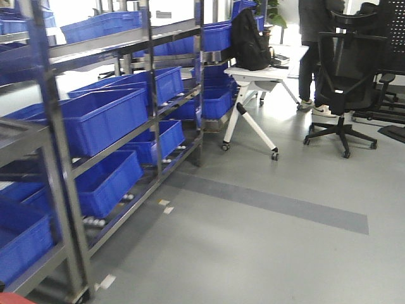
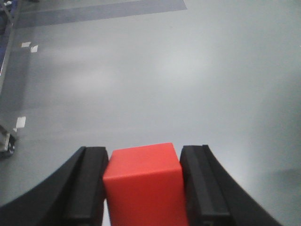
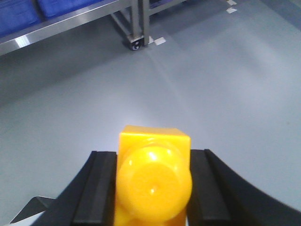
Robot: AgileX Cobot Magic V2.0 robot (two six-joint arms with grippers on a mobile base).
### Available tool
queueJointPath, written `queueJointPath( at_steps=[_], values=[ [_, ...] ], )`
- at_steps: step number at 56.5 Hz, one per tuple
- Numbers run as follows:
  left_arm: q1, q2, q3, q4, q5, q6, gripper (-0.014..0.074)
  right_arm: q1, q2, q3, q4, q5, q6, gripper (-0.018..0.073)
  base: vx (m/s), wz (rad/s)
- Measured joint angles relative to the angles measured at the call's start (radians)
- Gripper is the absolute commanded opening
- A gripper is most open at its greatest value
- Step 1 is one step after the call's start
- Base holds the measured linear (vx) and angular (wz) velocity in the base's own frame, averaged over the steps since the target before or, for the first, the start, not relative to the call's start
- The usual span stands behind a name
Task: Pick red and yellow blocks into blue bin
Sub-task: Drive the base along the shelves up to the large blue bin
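The left claw (image 2: 143, 155) is closed part-way on the red block (image 2: 141, 183). Its 2 black fingers (image 2: 89, 183) press against the block's left and right sides, and the block fills the gap between them. Beyond the claw lies bare grey floor (image 2: 164, 70), with a darker grey strip (image 2: 103, 12) far ahead and scraps of white tape (image 2: 21, 121) off to the left.

The right claw (image 3: 153, 157) is likewise closed part-way on the yellow brick (image 3: 153, 183), gripped between its 2 fingers with 1 round stud (image 3: 154, 188) facing the camera. Ahead of this claw and to the left stands a metal rack (image 3: 136, 19) on a caster (image 3: 136, 45), with blue crates on its shelf.

The front view shows steel racks (image 1: 149, 95) loaded with many blue crates (image 1: 107, 117), a white table (image 1: 253, 75) carrying a black backpack (image 1: 250, 38), and a black office chair (image 1: 348, 69). Which of these crates, if any, is the task's blue bin cannot be told, and neither claw shows in this view.
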Motion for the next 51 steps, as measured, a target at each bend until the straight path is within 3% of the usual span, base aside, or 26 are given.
queueJointPath(
  at_steps=[51],
  values=[
    [0.000, 0.001, 0.000, 0.000, 0.000, 0.000, 0.0234, 0.000, 0.000, 0.000, 0.000, 0.000, 0.000, 0.0297, 0.45, -0.01]
  ],
)
